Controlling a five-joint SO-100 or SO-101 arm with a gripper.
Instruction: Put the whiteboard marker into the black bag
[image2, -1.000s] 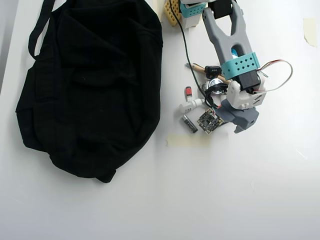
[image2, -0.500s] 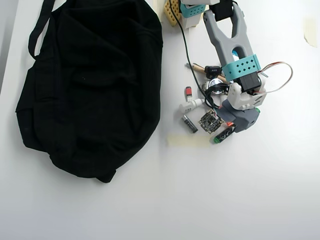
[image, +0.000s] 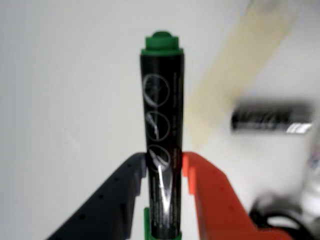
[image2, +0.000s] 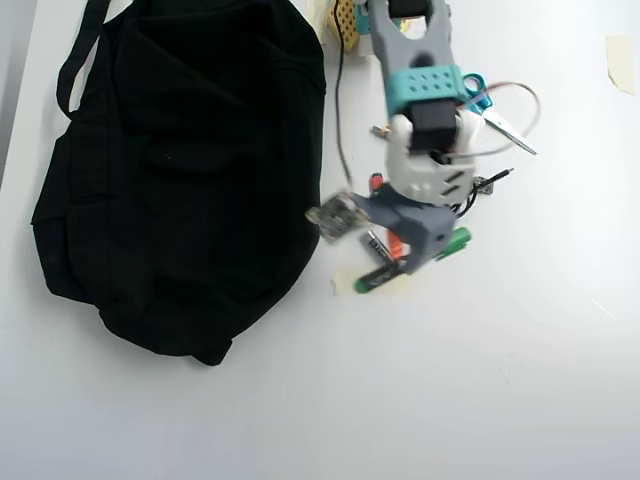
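The whiteboard marker (image: 161, 100) has a black barrel with white print and green ends. In the wrist view it stands straight up between my two fingers, the dark one (image: 112, 200) on the left and the orange one (image: 210, 200) on the right. My gripper (image: 164, 165) is shut on its barrel. In the overhead view the gripper (image2: 405, 255) holds the marker (image2: 372, 283) slantwise, a green end showing on each side. The black bag (image2: 180, 170) lies a short way left of the gripper, not touching it. The marker is off the table.
A short dark metallic cylinder (image: 272, 120) lies right of the marker, blurred. A pale yellow strip (image: 235, 75) lies beside it, and also shows in the overhead view (image2: 347, 284). Blue-handled scissors (image2: 490, 105) and cables lie by the arm. A yellow tape piece (image2: 620, 62) is at the far right.
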